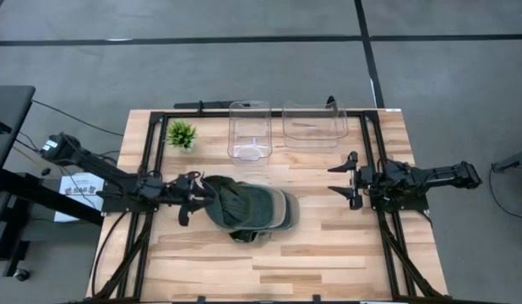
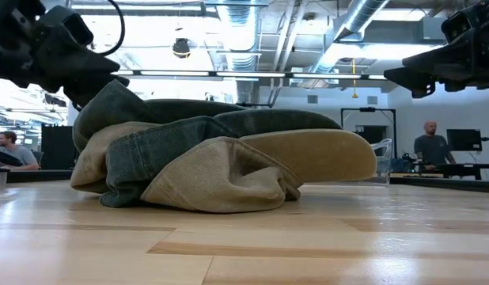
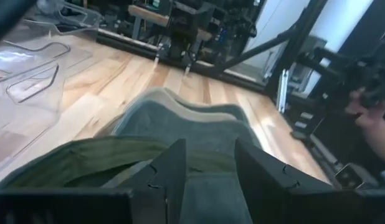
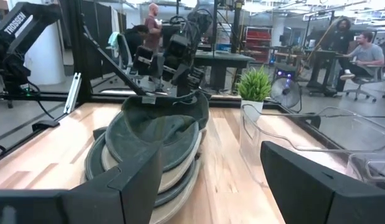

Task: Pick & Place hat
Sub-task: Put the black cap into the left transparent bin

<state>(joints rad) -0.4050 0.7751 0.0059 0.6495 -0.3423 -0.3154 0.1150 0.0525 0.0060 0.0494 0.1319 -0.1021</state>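
my left gripper is partly open at the green hat; my right gripper waits wide open beside.

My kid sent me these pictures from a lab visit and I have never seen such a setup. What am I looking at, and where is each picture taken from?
It is a robot with two dark arms at a wooden table. One picture looks straight down, one looks level across the tabletop, and two come from cameras on the arms' wrists. On the table lie a stack of hats, two clear plastic bins and a small green plant. The left end effector has its fingers on either side of the top hat's green edge, not gripping it. The right end effector waits, open and empty, to the right of the hats.
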